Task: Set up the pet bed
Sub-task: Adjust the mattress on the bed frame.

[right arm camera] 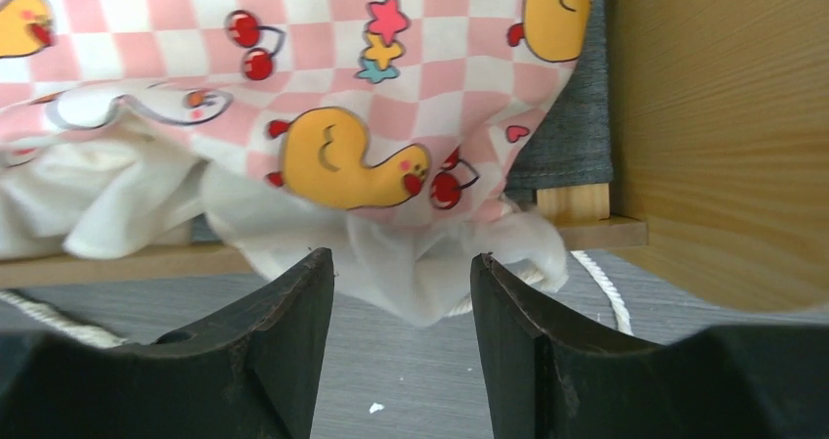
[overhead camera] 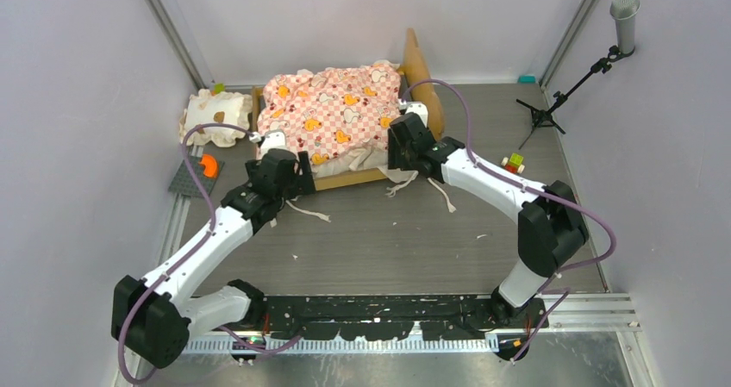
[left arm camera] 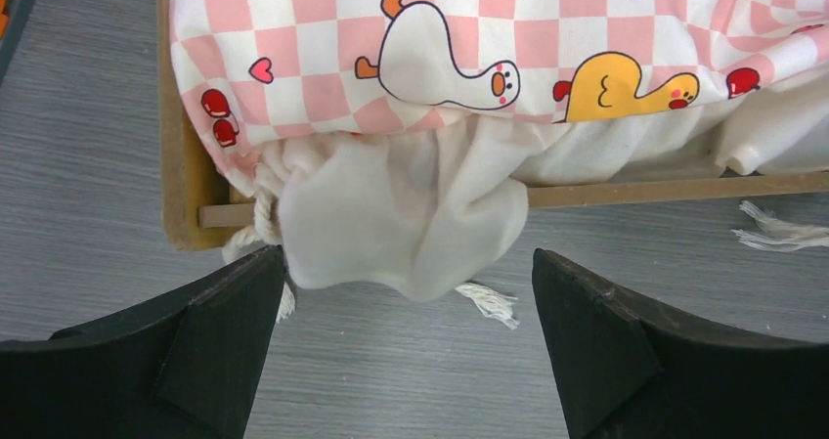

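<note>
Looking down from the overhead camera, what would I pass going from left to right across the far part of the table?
cream pillow → pet bed → small colourful toy → microphone

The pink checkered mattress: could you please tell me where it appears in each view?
Top external: the mattress lies at centre back, on the bed frame.
Left wrist: it runs across the top of the picture.
Right wrist: it fills the upper left and centre.
Shared landmark: the near wooden rail, under the cream ruffle.
</note>
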Controlling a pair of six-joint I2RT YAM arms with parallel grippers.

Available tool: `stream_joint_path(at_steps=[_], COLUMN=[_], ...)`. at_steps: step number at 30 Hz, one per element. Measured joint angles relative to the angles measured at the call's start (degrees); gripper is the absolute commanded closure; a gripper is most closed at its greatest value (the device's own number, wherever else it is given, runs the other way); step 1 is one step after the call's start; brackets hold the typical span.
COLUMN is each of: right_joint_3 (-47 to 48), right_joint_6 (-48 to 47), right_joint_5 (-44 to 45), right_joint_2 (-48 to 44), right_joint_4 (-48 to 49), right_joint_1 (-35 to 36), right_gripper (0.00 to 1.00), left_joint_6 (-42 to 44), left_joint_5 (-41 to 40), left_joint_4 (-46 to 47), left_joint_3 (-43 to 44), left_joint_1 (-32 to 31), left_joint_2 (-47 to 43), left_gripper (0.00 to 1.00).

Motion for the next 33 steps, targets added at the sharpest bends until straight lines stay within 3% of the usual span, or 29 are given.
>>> stream_joint_path(at_steps=[7, 16, 24, 28, 33], right_joint_3=[0.04, 0.74, 1.07, 1.07, 1.07], right_joint_6=[0.09, 0.7, 0.72, 0.68, 0.66], right_joint_5=[-1.68, -2.86, -2.34, -1.86, -1.66], right_joint_2=[2.23, 3.67, 4.11, 4.2, 4.26], right_joint_4=[0.02, 0.42, 0.48, 0.46, 0.48], right_joint_1=[-2.25, -2.64, -2.86, -2.86, -2.95], right_gripper=[0.42, 0.5, 0.58, 0.63, 0.76], left_joint_6=[0.72, 1.38, 1.36, 1.36, 1.46], left_joint_5=[2.64, 6.27, 7.23, 7.52, 7.54], left_joint_4=[3.56, 6.8, 8.52, 9.05, 9.81], left_joint_3=[0.04, -0.11, -0.55, -0.98, -1.03], left_joint_1=[0.63, 0.63, 0.63, 0.63, 0.63], left_joint_2=[3.74, 4.59, 7.21, 8.61, 9.44], left_gripper=[0.03, 0.25, 0.35, 0.49, 0.69])
